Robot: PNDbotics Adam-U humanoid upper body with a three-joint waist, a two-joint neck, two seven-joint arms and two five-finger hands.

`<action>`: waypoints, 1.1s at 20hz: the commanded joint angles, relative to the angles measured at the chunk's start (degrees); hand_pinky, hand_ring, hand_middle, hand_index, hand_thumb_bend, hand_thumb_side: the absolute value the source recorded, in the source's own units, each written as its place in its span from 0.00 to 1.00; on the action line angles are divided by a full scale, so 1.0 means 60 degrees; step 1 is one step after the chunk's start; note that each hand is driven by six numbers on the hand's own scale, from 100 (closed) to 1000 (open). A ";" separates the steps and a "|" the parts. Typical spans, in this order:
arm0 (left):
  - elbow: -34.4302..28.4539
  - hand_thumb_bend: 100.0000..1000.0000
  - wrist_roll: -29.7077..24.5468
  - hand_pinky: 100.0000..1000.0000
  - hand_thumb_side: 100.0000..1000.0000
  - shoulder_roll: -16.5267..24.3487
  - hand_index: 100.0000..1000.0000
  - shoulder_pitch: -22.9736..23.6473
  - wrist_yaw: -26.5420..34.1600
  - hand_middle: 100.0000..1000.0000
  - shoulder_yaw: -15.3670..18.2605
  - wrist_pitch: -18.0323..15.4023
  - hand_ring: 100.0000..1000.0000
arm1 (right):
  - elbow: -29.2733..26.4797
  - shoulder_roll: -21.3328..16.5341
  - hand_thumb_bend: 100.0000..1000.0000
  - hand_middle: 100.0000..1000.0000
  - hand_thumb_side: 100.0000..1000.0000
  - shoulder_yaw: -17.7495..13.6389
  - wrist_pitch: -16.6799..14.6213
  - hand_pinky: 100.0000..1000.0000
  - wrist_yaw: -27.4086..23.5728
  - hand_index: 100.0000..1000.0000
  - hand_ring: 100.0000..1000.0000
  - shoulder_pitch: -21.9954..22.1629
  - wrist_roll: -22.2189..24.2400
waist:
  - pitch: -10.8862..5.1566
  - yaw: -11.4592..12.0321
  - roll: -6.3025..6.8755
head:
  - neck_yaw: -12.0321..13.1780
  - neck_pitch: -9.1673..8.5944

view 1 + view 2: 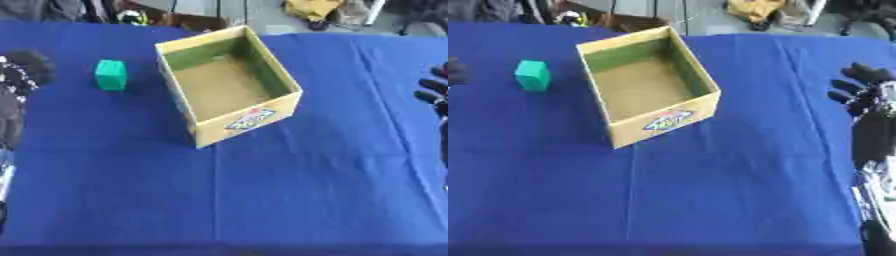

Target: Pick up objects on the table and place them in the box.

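A small green block (110,75) stands on the blue cloth, just left of the box. The open cardboard box (249,119) sits turned at an angle in the middle, yellow outside with a coloured label on its front wall; nothing shows inside it. My left hand (24,67) is at the left edge, level with the block and a short way to its left, relaxed and holding nothing. My right hand (866,95) is at the right edge, well away from the box, with its fingers spread and nothing in them.
The blue tablecloth (262,200) covers the whole table, with bare cloth in front of the box and to its right. Beyond the far edge lie a yellow bundle (312,7) and dark clutter.
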 commanded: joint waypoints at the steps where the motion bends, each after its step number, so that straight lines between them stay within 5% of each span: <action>1: -0.0178 0.81 -0.0041 0.74 0.92 0.0255 0.66 -0.0150 -0.0021 0.59 0.0130 -0.0011 0.69 | -0.0243 -0.0136 0.00 0.74 0.94 -0.0021 -0.0002 0.71 -0.0028 0.81 0.73 -0.0045 -0.0024 | -0.0106 -0.0026 0.0038 | 0.0007 0.0006; 7: -0.0170 0.80 -0.0054 0.74 0.86 0.0312 0.66 -0.0276 -0.0108 0.60 0.0134 -0.0001 0.69 | -0.0246 -0.0137 0.00 0.74 0.94 -0.0019 0.0003 0.71 -0.0022 0.81 0.73 -0.0034 -0.0030 | -0.0108 -0.0049 0.0041 | 0.0015 0.0010; 15: 0.0037 0.78 -0.0816 0.73 0.45 0.1438 0.71 -0.1570 -0.1166 0.64 -0.0044 0.0502 0.71 | -0.0227 -0.0194 0.00 0.74 0.94 0.0063 0.0028 0.71 -0.0017 0.81 0.73 0.0026 0.0038 | -0.0248 -0.0166 0.0101 | 0.0080 0.0058; 17: 0.0460 0.77 -0.1121 0.73 0.40 0.1933 0.73 -0.2067 -0.1475 0.65 -0.0314 0.0800 0.72 | -0.0219 -0.0217 0.00 0.74 0.94 0.0109 0.0039 0.71 -0.0017 0.81 0.73 0.0046 0.0083 | -0.0297 -0.0251 0.0130 | 0.0103 0.0059; 18: 0.0700 0.68 -0.1277 0.73 0.32 0.2185 0.76 -0.2319 -0.1631 0.68 -0.0524 0.0954 0.73 | -0.0217 -0.0233 0.00 0.74 0.94 0.0126 0.0041 0.71 -0.0017 0.81 0.73 0.0052 0.0102 | -0.0313 -0.0295 0.0147 | 0.0129 0.0059; 19: 0.0954 0.77 -0.1436 0.73 0.35 0.2444 0.76 -0.2578 -0.1790 0.68 -0.0763 0.1113 0.73 | -0.0216 -0.0250 0.00 0.74 0.94 0.0141 0.0043 0.71 -0.0018 0.81 0.73 0.0051 0.0116 | -0.0325 -0.0349 0.0173 | 0.0177 0.0059; 22: 0.1729 0.79 -0.1916 0.73 0.32 0.3224 0.78 -0.3359 -0.2271 0.68 -0.1526 0.1593 0.73 | -0.0208 -0.0266 0.00 0.74 0.94 0.0202 0.0061 0.71 -0.0032 0.81 0.73 0.0026 0.0170 | -0.0338 -0.0525 0.0219 | 0.0329 0.0059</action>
